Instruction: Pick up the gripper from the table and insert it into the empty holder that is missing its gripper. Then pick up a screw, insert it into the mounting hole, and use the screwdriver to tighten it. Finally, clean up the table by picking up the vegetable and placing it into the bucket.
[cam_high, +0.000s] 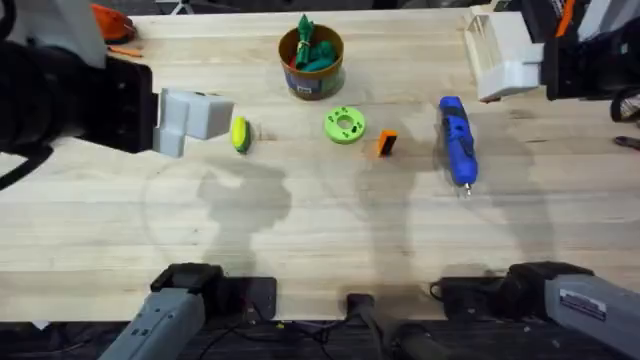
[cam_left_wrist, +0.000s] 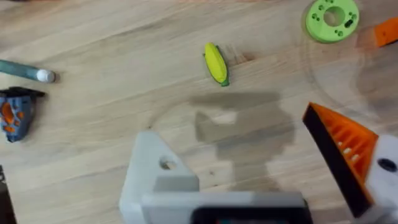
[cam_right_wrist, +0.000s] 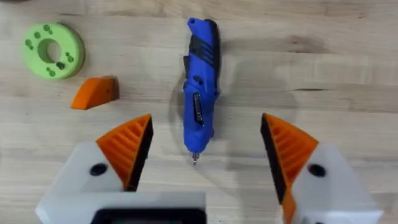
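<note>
No writing is legible. The small orange wedge-shaped gripper (cam_high: 386, 144) lies on the wooden bench (cam_high: 320, 230) between the green disc (cam_high: 344, 125) and the blue pen-shaped screwdriver (cam_high: 457, 140). The right end effector (cam_right_wrist: 202, 152) hangs wide open, empty; the left end effector (cam_left_wrist: 261, 180), one pad missing, holds nothing

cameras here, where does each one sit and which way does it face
Overhead: above the arm bases, looking down and forward at the table; both arms show.
Left wrist: on the left arm, looking down at the vegetable; left tool has one bare white holder.
Right wrist: on the right arm, looking down at the screwdriver; right tool open.
Both wrist views share the green disc and the orange gripper.
</note>
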